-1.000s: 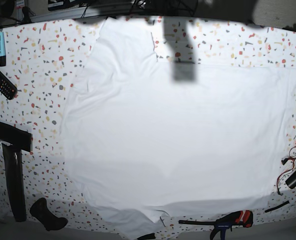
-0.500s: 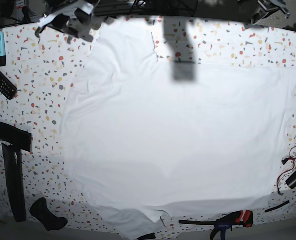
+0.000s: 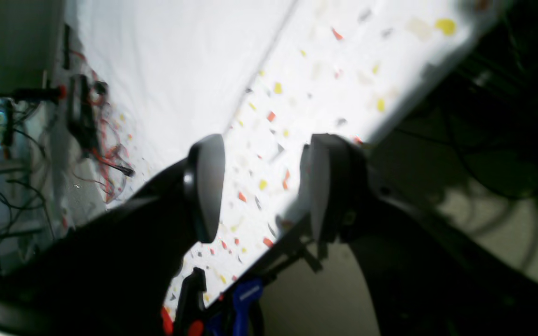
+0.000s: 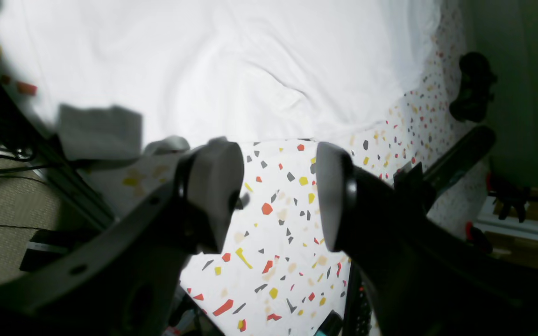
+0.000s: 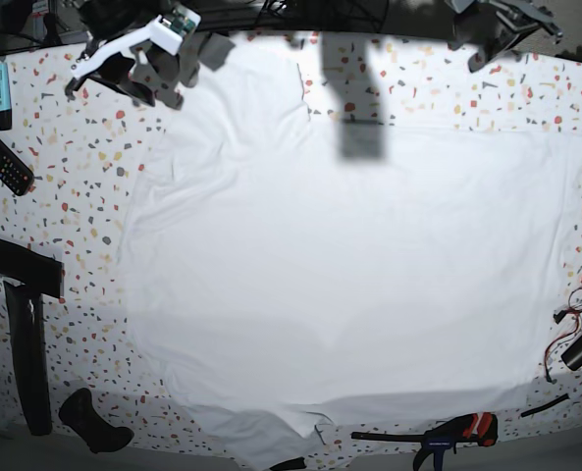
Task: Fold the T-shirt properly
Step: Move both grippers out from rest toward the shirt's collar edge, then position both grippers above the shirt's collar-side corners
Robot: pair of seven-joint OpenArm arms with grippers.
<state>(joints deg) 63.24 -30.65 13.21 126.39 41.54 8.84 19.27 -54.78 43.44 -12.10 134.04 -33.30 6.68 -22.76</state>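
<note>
The white T-shirt (image 5: 349, 265) lies spread flat over most of the speckled table (image 5: 65, 206), one sleeve reaching the far edge (image 5: 241, 78). My right gripper (image 5: 187, 71) hovers at the far left, beside that sleeve, and is open. In the right wrist view, the right gripper (image 4: 278, 196) has bare speckled tabletop between its fingers, and the T-shirt (image 4: 227, 60) lies just beyond. My left gripper (image 5: 482, 49) hangs open over the far right table edge. In the left wrist view, the left gripper (image 3: 262, 186) holds nothing, and the T-shirt (image 3: 180, 56) edge is ahead.
A black remote (image 5: 1, 157) and a light-blue marker (image 5: 2, 93) lie at the left. A black stand (image 5: 26, 324) and a dark handle (image 5: 92, 422) sit near the front left. A clamp (image 5: 448, 432) lies along the front edge. Red cables (image 5: 575, 324) trail at the right.
Both arms have come in from the far edge over the table, the right one toward the far sleeve. The T-shirt has not moved.
</note>
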